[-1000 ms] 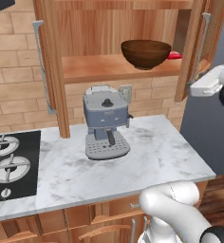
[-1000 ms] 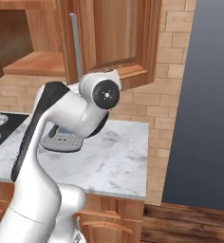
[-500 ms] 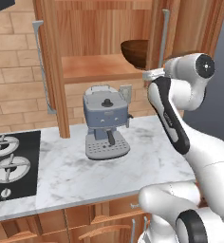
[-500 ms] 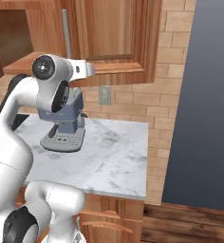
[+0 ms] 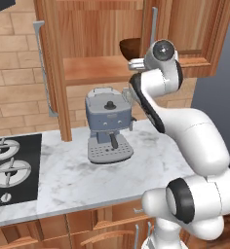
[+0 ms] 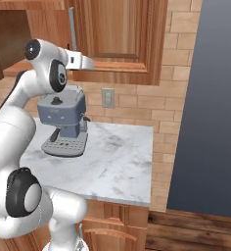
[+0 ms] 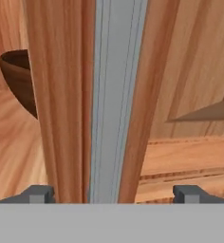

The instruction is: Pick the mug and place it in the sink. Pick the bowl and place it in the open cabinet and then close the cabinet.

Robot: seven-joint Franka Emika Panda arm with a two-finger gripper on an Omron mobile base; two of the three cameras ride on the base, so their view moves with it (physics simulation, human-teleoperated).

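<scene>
Up at the cabinet, the hand view shows what the base views hide: the gripper spread wide, its tips either side of the door's edge and its long silver bar handle, apparently not touching. Behind that door edge the glossy dark brown bowl sits on the wooden shelf. Below, a grey coffee machine stands near the back edge of the marbled counter.
</scene>
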